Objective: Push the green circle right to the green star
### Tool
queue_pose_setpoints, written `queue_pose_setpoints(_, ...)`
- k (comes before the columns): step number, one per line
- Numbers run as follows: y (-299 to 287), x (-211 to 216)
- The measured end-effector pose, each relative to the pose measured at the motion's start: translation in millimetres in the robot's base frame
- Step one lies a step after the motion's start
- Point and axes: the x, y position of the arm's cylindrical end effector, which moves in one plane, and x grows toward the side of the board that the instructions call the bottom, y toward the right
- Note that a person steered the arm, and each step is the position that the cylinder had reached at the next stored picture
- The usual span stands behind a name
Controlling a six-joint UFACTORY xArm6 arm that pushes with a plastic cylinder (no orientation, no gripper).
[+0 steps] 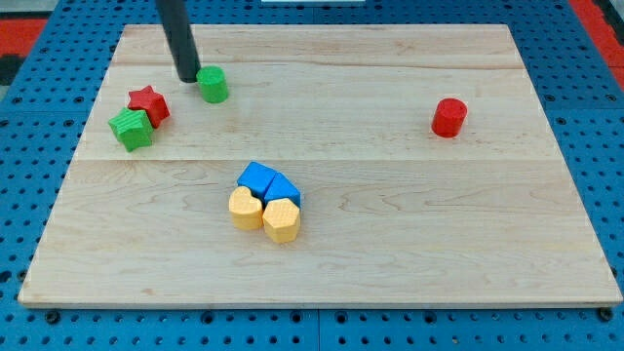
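Note:
The green circle (214,85) is a small green cylinder near the board's top left. The green star (131,129) lies lower left of it, touching a red star (148,103). My tip (187,77) stands just left of the green circle, almost touching it, above and to the right of the two stars. The dark rod rises from it out of the view's top.
A red cylinder (449,117) stands at the right. In the middle sits a tight cluster: two blue blocks (257,178) (283,188) above two yellow blocks (246,209) (281,220). The wooden board (409,244) lies on a blue pegboard.

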Motion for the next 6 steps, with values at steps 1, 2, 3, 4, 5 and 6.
queue_pose_setpoints(1, 15.2, -15.0)
queue_pose_setpoints(2, 35.6, -15.5)
queue_pose_setpoints(3, 20.4, 22.8)
queue_pose_setpoints(4, 21.3, 38.3)
queue_pose_setpoints(5, 42.0, 54.1)
queue_pose_setpoints(6, 21.3, 71.5)
